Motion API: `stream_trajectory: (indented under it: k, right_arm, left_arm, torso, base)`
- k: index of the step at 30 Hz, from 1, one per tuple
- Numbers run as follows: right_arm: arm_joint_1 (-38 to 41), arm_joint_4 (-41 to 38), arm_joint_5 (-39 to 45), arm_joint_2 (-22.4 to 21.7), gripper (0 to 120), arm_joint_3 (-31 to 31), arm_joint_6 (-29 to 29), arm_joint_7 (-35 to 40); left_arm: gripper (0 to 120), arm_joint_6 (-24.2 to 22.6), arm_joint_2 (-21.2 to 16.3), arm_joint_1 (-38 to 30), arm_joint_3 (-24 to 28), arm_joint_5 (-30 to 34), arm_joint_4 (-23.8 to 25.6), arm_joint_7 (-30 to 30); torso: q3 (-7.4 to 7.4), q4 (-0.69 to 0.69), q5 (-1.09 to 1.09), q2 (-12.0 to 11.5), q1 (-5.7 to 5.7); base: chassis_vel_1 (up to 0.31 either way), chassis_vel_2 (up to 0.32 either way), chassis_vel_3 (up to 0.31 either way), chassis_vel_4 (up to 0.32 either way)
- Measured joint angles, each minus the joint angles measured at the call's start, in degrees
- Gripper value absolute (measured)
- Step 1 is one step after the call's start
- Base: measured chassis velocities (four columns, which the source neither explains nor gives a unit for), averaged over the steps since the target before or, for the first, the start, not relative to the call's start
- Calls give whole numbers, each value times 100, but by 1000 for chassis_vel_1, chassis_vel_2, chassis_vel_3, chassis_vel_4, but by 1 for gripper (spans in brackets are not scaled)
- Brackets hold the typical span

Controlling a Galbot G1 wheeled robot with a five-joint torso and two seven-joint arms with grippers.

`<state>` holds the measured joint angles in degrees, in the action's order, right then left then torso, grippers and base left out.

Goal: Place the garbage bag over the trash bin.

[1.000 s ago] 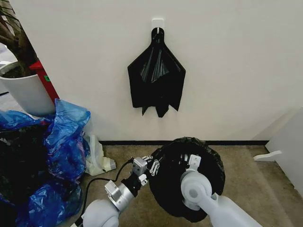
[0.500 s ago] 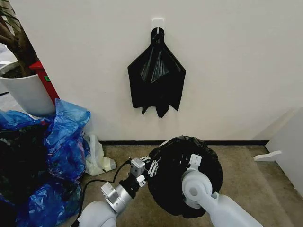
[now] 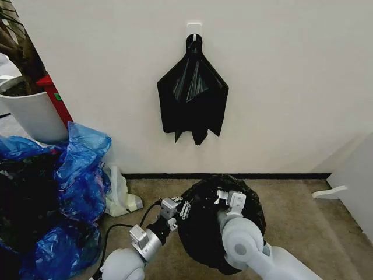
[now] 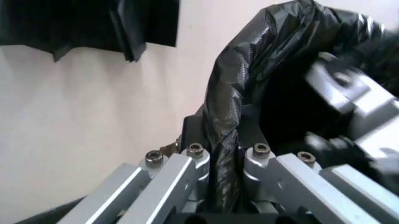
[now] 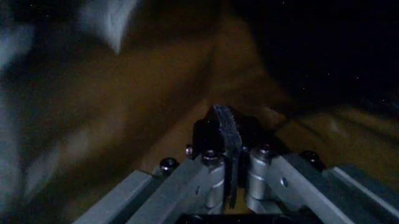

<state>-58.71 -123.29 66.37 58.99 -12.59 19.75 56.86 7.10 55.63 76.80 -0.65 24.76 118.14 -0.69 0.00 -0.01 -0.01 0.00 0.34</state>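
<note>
The garbage bag is a glossy, wrinkled black mass low in the head view, standing on the brown floor near the wall. My left gripper pinches its left edge, and in the left wrist view a fold of the garbage bag runs down between the shut fingers of the left gripper. At the top of the bag my right gripper grips it. In the right wrist view the right gripper is shut on a thin strip of black film. The trash bin is hidden.
A smaller black kite-shaped bundle hangs from a wall hook above. Blue plastic bags pile up at the left below a white plant pot. A pale bag lies by the baseboard. A white panel stands at the right.
The bag's wide open ring is still about as wide as before. My right gripper has moved left and toward the wall with the bag's edge. The left gripper has moved down a little.
</note>
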Motion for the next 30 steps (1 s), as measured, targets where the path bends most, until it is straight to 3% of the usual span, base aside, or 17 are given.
stream_trajectory:
  k: [12, 23, 30]
  right_arm:
    - [-312, -325, -34, -270, 0, 81, 48, -76]
    - [-383, -1, -5, -379, 0, 6, 119, 36]
    - [-399, -324, -17, -490, 0, 226, 116, 22]
  left_arm:
    - [4, -94, 141, -135, -198, 361, 45, -251]
    - [4, -54, 51, 59, -335, 317, 464, -62]
    - [4, -28, 58, 75, -358, 217, 422, 3]
  torso:
    - [0, 0, 0, 0, 0]
    - [0, 0, 1, 0, 0]
    - [0, -1, 1, 0, 0]
  base:
    - [0, 0, 0, 0]
    - [0, 0, 0, 0]
    - [0, 0, 0, 0]
